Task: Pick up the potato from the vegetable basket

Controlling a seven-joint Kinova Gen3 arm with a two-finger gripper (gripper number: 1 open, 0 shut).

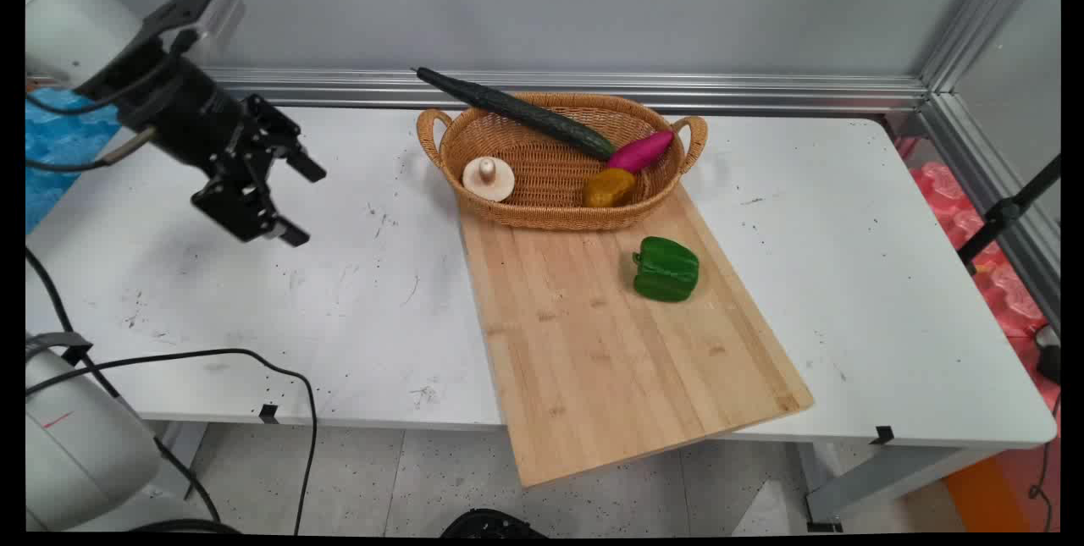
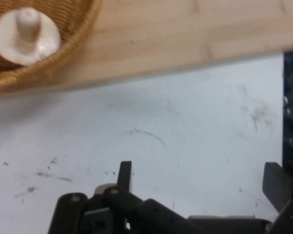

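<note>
My gripper (image 1: pixel 305 201) hangs open above the bare left part of the white table (image 1: pixel 254 309), holding nothing. In the hand view its two fingertips (image 2: pixel 125 174) stand wide apart (image 2: pixel 200 178) over the tabletop. A wicker basket (image 1: pixel 660 190) sits to the right at the back; it holds a white mushroom (image 1: pixel 489 178), a long dark cucumber (image 1: pixel 517 110) sticking out over the rim, a magenta sweet potato (image 1: pixel 640 151) and a brownish potato (image 1: pixel 608 187). The mushroom (image 2: pixel 25 35) and basket rim (image 2: pixel 49 73) show at the hand view's top left. A green bell pepper (image 1: pixel 666 269) lies on the wooden cutting board (image 1: pixel 610 351).
The cutting board runs from the basket to past the table's near edge and overhangs it. Black cables (image 1: pixel 254 360) trail over the table's front left. An aluminium rail (image 1: pixel 762 91) lines the back wall, and pink items (image 1: pixel 999 275) lie beyond the right edge.
</note>
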